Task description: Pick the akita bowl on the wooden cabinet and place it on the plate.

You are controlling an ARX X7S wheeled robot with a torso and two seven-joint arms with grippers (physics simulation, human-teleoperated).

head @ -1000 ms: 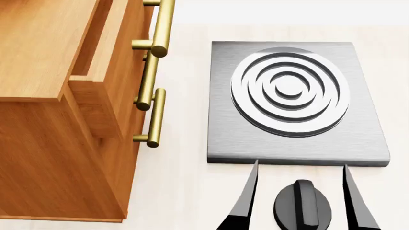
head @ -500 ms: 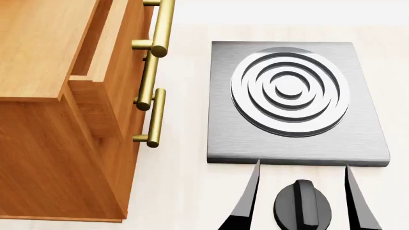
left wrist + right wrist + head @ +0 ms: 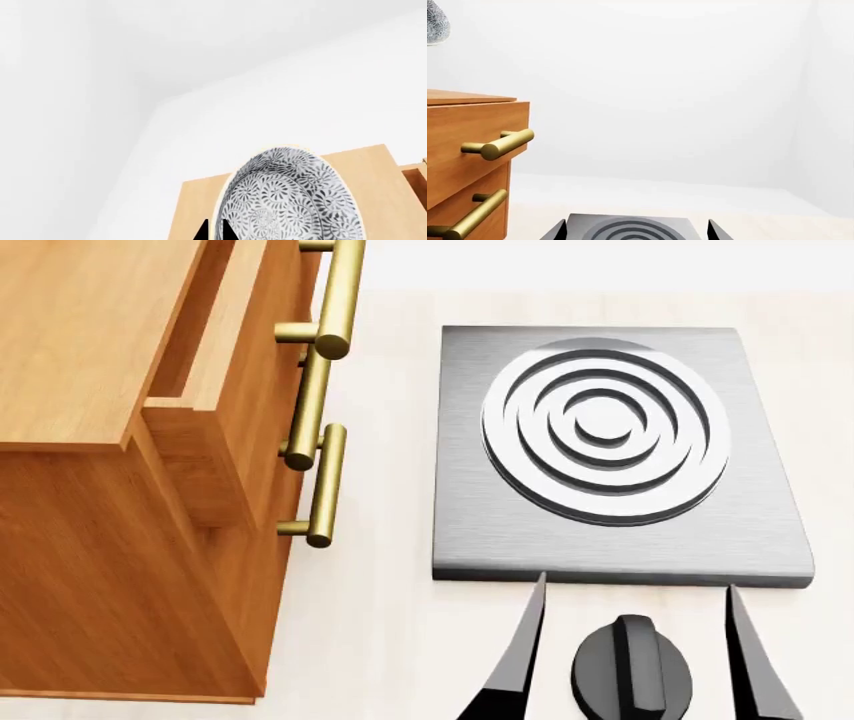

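The akita bowl (image 3: pixel 293 200), white with a fine dark floral pattern, fills the lower part of the left wrist view. My left gripper (image 3: pixel 215 221) is shut on its rim, one dark fingertip inside and one outside. In the right wrist view the bowl (image 3: pixel 435 22) hangs in the air above the top of the wooden cabinet (image 3: pixel 460 130). The head view shows the cabinet (image 3: pixel 94 340) at left but neither the bowl nor the left gripper. My right gripper (image 3: pixel 634 585) (image 3: pixel 639 231) is open and empty, held in the air before the stove. The plate is out of view.
A grey square stove (image 3: pixel 601 540) with raised rings lies on the pale table to the right of the cabinet. Its black knob (image 3: pixel 631 670) shows between my right fingers in the head view, down on the table. Brass bar handles (image 3: pixel 327 485) stick out from the cabinet's drawers toward the stove.
The right gripper's fingers have drifted very slightly to the right. Nothing else in the head view has moved.
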